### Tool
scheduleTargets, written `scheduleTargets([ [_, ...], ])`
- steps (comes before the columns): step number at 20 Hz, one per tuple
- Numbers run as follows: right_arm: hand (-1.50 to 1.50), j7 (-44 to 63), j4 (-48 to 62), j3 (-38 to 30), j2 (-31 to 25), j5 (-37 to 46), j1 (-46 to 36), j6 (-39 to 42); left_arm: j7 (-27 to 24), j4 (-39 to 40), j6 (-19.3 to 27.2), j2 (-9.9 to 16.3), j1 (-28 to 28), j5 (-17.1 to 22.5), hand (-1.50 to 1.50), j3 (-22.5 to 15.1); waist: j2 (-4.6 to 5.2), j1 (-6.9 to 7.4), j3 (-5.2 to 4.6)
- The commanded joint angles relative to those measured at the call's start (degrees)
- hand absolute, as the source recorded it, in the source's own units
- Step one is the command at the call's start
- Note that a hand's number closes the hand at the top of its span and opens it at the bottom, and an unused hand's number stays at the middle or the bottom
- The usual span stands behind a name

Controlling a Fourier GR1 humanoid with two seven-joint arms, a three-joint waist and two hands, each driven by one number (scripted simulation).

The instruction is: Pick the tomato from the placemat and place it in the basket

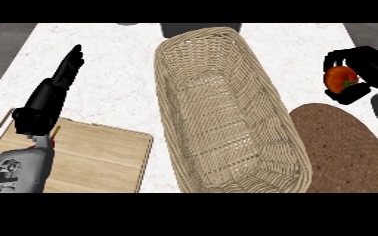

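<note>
Left hand (65, 72) sits over the near-left counter, fingers straight and relaxed, pointing away — holding nothing, its grey forearm above one wooden board (100, 155). One brown placemat (336, 145) lies near right, nothing on the part that shows. One long woven basket (277, 105) runs from near to far along the middle of the white marbled counter (118, 80). Further off at the right edge, the right hand (354, 75) is curled round the single red tomato (339, 78), beyond the placemat and right of the basket.

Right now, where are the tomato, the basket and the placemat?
tomato (340, 77), head view, its red front.
basket (168, 92), head view, left rim.
placemat (336, 145), head view, bare brown surface.
</note>
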Motion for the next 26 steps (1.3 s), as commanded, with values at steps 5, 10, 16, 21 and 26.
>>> scheduleTargets([
  [5, 1.5, -7.8, -2.0, -12.5, 1.5, -19.6, -10.4, 18.8, -0.1, 0.0, -0.9, 1.8, 1.6, 1.5, 0.0, 2.5, -1.14, -1.57, -0.22],
  [10, 1.5, -3.3, -9.9, -13.7, -0.3, -24.7, -15.5, 28.9, 0.7, -2.1, 0.6, -0.2, 3.1, -0.7, 0.0, 0.0, -1.27, -2.45, -0.22],
  [16, 1.5, 11.2, -19.9, -11.5, 4.6, -31.1, -22.4, 41.7, 0.7, -0.6, 0.7, 0.9, 2.3, 0.0, 0.0, 2.2, -1.96, -3.66, -0.29],
  [21, 1.5, 25.2, -30.3, -10.4, 8.9, -35.9, -22.7, 46.8, 1.2, -3.0, 0.4, 0.1, 3.3, 0.0, 0.0, 1.1, -1.57, -3.22, -0.2],
  [26, 1.5, 42.1, -38.5, -9.6, 16.8, -40.0, -25.5, 47.6, 2.8, -5.7, -1.2, 0.7, 5.5, 1.5, 0.0, 1.7, -1.43, -2.48, -0.18],
])
